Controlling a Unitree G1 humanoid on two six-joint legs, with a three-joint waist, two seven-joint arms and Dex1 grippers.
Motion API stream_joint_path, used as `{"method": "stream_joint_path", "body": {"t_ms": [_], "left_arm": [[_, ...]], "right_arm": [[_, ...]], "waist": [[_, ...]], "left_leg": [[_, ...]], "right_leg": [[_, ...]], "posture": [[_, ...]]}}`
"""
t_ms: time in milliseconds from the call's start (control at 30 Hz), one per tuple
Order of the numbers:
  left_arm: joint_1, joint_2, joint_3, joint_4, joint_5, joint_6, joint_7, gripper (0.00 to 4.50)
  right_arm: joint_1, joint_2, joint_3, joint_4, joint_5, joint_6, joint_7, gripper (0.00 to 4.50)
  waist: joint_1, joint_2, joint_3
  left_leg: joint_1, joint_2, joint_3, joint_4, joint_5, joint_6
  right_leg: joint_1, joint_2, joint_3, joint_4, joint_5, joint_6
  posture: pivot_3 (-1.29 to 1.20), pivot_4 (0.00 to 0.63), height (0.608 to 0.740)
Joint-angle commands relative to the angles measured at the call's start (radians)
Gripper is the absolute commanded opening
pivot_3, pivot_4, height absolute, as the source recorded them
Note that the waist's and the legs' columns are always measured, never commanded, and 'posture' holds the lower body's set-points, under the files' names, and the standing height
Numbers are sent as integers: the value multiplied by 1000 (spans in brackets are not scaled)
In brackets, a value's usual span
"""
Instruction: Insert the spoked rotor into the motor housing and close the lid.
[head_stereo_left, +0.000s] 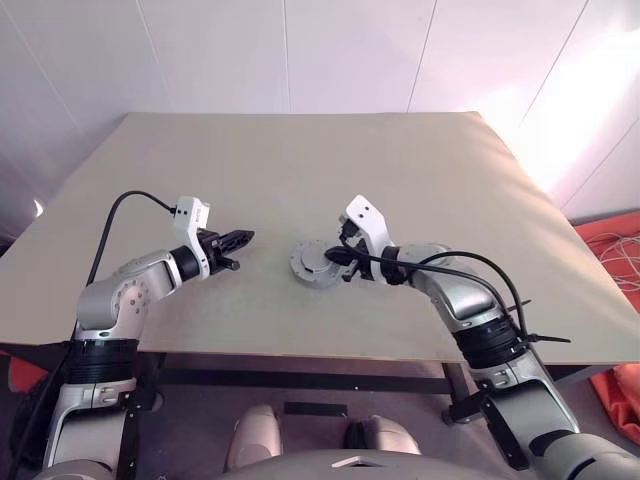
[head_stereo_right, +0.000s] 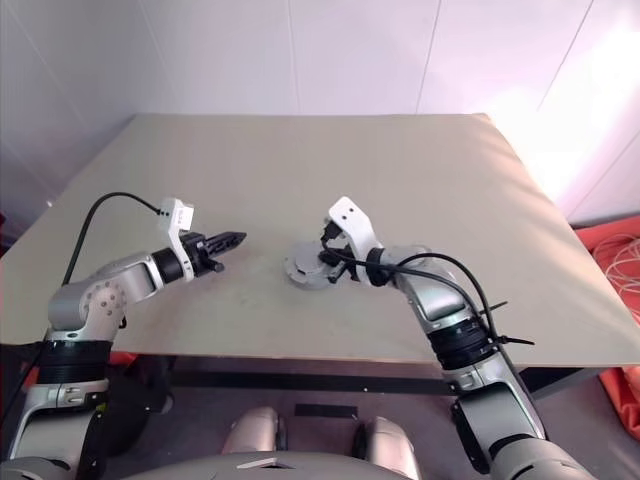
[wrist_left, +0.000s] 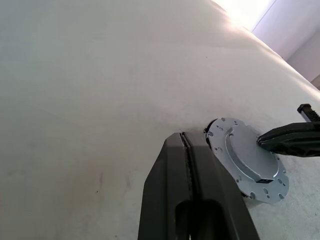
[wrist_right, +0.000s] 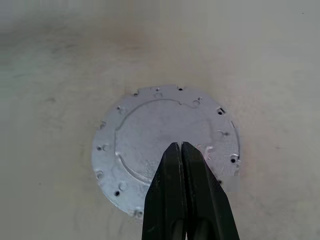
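Round silvery-grey lid (wrist_right: 165, 150) flat on motor housing, rim dotted with small holes; right claw (wrist_right: 181, 145) pressed together on it, left claw (head_stereo_left: 243, 238) pressed together beside.

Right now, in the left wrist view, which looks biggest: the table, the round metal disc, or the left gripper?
1. Table, biggest by far.
2. Left gripper looks bigger than the disc, but it is much nearer the camera, so unsure.
3. Disc.
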Motion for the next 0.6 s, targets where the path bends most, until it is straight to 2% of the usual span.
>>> {"method": "stream_joint_path", "body": {"t_ms": [33,300,467,600], "left_arm": [[-6,22,41,-44,-22,10,4,0],[-25,36,70,-68,-140,198,2,0],[-49,32,72,-68,-201,282,1,0],[-65,30,69,-52,-212,288,-12,0]], "right_arm": [[-16,21,20,36,-9,-18,-13,15],[-20,33,25,82,-10,-53,-13,15],[-36,49,-65,43,80,-49,15,15],[-37,59,-133,14,133,-104,22,15]], "waist": [[0,0,0],[0,0,0],[0,0,0],[0,0,0]], "left_leg": [[0,0,0,0,0,0],[5,0,0,0,0,0],[13,0,0,-3,-2,2],[12,-1,0,-3,-2,2]], "right_leg": [[0,0,0,0,0,0],[5,0,0,0,0,0],[14,0,0,-4,0,0],[15,0,0,-7,0,0]], "posture": [[0,0,740],[0,0,740],[0,0,740],[0,0,740]]}}
